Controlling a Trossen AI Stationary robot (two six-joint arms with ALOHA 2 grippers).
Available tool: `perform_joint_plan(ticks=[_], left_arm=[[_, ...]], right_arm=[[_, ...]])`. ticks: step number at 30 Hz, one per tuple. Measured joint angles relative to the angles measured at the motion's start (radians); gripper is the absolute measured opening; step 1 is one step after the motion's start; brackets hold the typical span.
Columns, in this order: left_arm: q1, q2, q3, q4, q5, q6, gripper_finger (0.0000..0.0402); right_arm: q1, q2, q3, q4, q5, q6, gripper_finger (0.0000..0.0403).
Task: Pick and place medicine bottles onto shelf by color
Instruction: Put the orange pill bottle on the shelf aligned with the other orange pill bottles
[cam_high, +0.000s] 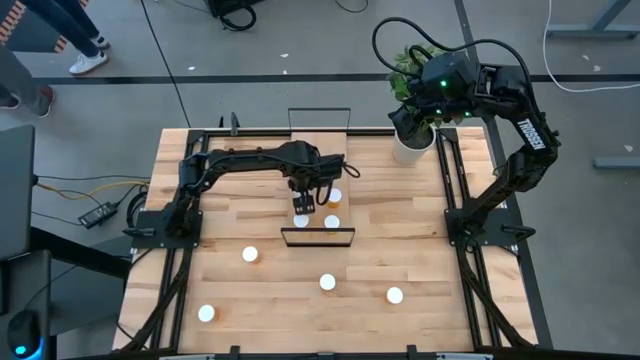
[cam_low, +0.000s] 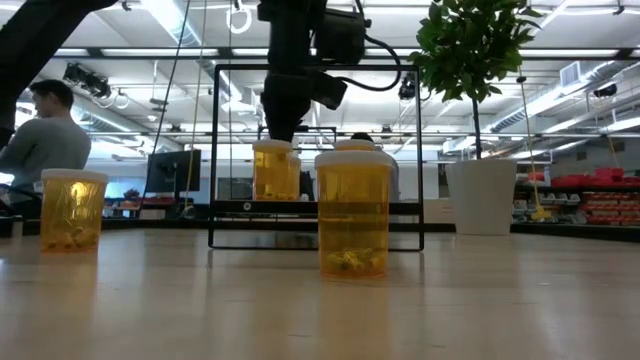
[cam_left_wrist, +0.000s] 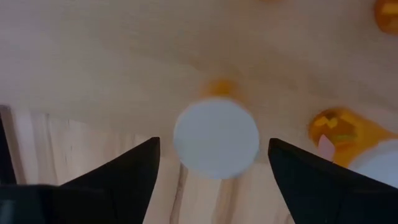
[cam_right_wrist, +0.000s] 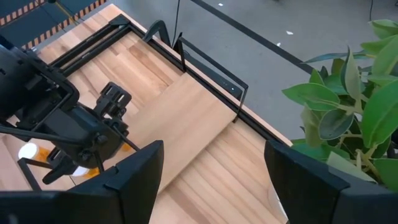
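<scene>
Left gripper (cam_high: 302, 207) over the shelf (cam_high: 318, 165)
Centre frame, its fingers spread wide, straddling a white-capped bottle (cam_left_wrist: 216, 138) without touching; right gripper (cam_right_wrist: 211, 163), also open, hovers upper right by the plant (cam_high: 413, 75).

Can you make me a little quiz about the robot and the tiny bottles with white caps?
1. True or false: the left gripper is over the shelf.
2. How many bottles stand on the table off the shelf, nearer the camera's bottom edge in the high view? A) two B) four C) six
3. What stands beside the right gripper?

Key:
1. True. Its fingers are spread either side of a bottle's white cap.
2. B, four, such as the bottle near the middle.
3. A plant in a white pot.
</scene>
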Motion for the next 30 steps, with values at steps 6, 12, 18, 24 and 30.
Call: perform_joint_plan(ticks=[6, 12, 18, 24, 30], left_arm=[[0.002, -0.008, 0.046, -0.040, 0.048, -0.013, 0.0312], [0.002, -0.011, 0.150, -0.106, 0.053, -0.012, 0.0324], [0.008, -0.012, 0.248, -0.202, 0.053, -0.014, 0.0325], [0.000, -0.080, 0.235, -0.165, 0.086, -0.073, 0.0318], [-0.008, -0.273, 0.081, -0.034, 0.075, -0.151, 0.0298]], right_arm=[[0.000, 0.000, 0.000, 0.000, 0.000, -0.003, 0.0287], [0.000, 0.000, 0.000, 0.000, -0.007, -0.007, 0.0287], [0.002, -0.001, 0.000, 0.000, -0.015, -0.025, 0.0287], [0.054, -0.009, 0.000, 0.000, -0.015, -0.079, 0.0287], [0.129, -0.078, -0.035, 0.002, 0.000, -0.092, 0.0287]])
